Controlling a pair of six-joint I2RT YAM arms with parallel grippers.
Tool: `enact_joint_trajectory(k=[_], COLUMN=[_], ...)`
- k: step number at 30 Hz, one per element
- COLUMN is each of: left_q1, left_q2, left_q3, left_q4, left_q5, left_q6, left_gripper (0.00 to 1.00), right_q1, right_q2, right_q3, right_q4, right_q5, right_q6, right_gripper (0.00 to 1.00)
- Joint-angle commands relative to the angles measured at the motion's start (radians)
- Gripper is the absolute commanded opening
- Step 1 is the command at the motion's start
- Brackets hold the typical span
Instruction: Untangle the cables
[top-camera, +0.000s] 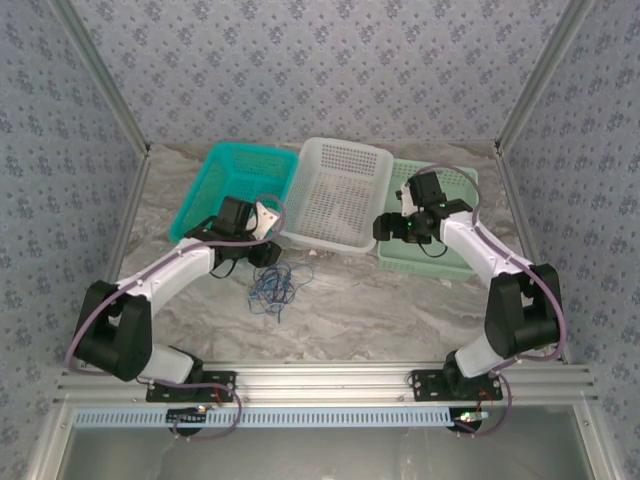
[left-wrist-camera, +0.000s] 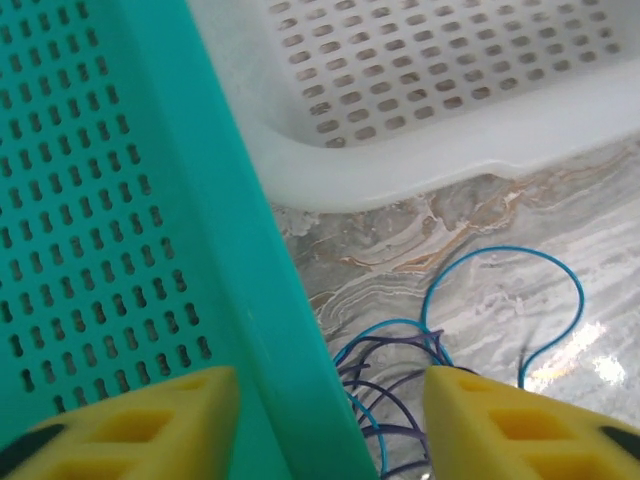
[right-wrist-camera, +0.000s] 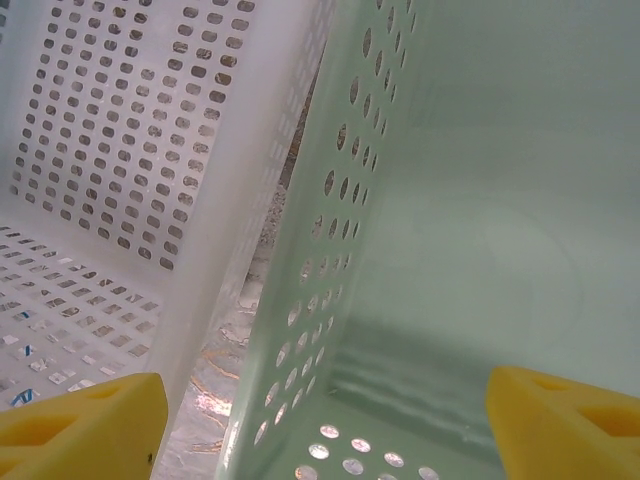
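**Item: the cables (top-camera: 275, 287).** One small knot of thin blue and darker strands. They lie on the table (top-camera: 380, 310), in front of the white basket (top-camera: 345, 143) at its near-left corner. A single blue loop (left-wrist-camera: 560, 290) lies free of the knot on the bare table before the white basket's front wall.

**Item: left claw (left-wrist-camera: 332, 375).** It is left of the white basket, above the teal basket (left-wrist-camera: 100, 200). The fingers are partly apart with nothing held between them. The teal rim runs between them in the wrist view. One finger is over the teal basket's inside and the other over the tangle.

**Item: right claw (right-wrist-camera: 325, 375).** It is right of the white basket, over the wall of the pale green basket (right-wrist-camera: 480, 200). The fingers are spread wide and it holds nothing.

**Handling notes, as a judgement:**
- Get the left claw off the teal rim before you close it, or you will likely pinch plastic instead of wire.
- Go for the free blue loop rather than the centre of the knot, since a single strand should draw out more cleanly.
- Come down until the fingers are almost touching the table, as the wire is thin and may slip between the pads.
- Bring the right claw across the front of the white basket to pin the rest of the knot, then draw the loop out slowly.
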Motion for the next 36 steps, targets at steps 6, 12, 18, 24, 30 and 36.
enact_joint_trajectory(k=[6, 12, 18, 24, 30, 36], left_q1=[-0.009, -0.007, -0.007, -0.023, -0.046, -0.063], left_q2=[0.078, 0.101, 0.139, 0.172, 0.206, 0.211], left_q3=[0.101, 0.129, 0.171, 0.218, 0.264, 0.286], left_q4=[-0.047, -0.061, -0.104, -0.144, -0.163, -0.169], left_q5=[-0.123, -0.215, -0.275, -0.241, -0.224, -0.21], left_q6=[-0.063, -0.137, -0.238, -0.288, -0.305, -0.321], left_gripper=[0.1, 0.02, 0.02, 0.06, 0.16, 0.24], right_q1=[-0.004, -0.005, 0.02, 0.046, 0.046, 0.007], right_q2=[-0.051, -0.088, -0.124, -0.135, -0.137, -0.137], right_q3=[-0.027, -0.054, -0.109, -0.152, -0.171, -0.165], right_q4=[-0.031, -0.044, -0.045, -0.075, -0.075, -0.132], right_q5=[0.028, 0.021, -0.001, 0.028, 0.046, 0.088], right_q6=[0.004, -0.02, -0.003, -0.012, -0.066, -0.156], right_gripper=[0.86, 0.86, 0.85, 0.84, 0.85, 0.82])
